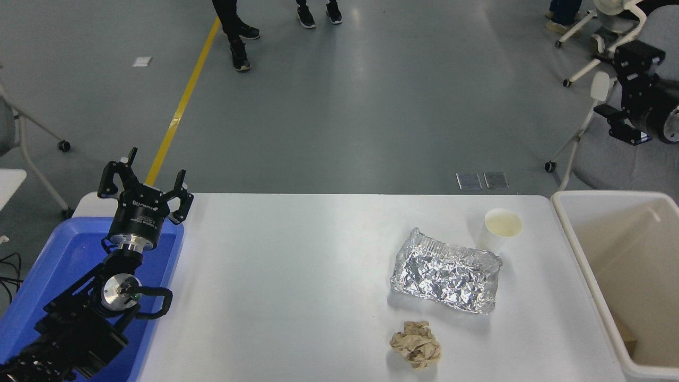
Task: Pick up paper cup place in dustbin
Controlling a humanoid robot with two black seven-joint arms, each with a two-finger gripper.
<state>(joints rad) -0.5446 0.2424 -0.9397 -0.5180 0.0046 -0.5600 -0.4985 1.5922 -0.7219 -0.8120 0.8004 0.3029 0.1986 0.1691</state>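
The white paper cup point(501, 229) stands upright near the table's far right, just behind the foil tray's far corner. The cream dustbin point(575, 241) sits beside the table's right edge, and something brown lies in its near corner. My right gripper point(618, 90) is raised high at the picture's upper right, above and beyond the dustbin and well away from the cup; its fingers are spread and hold nothing. My left gripper point(144, 183) is parked open over the blue bin at the lower left.
A crinkled silver foil tray point(445, 273) lies in front of the cup. A crumpled brown paper ball point(416, 344) rests near the front edge. The blue bin point(63, 254) sits at the left. Chairs and people's legs are beyond the table.
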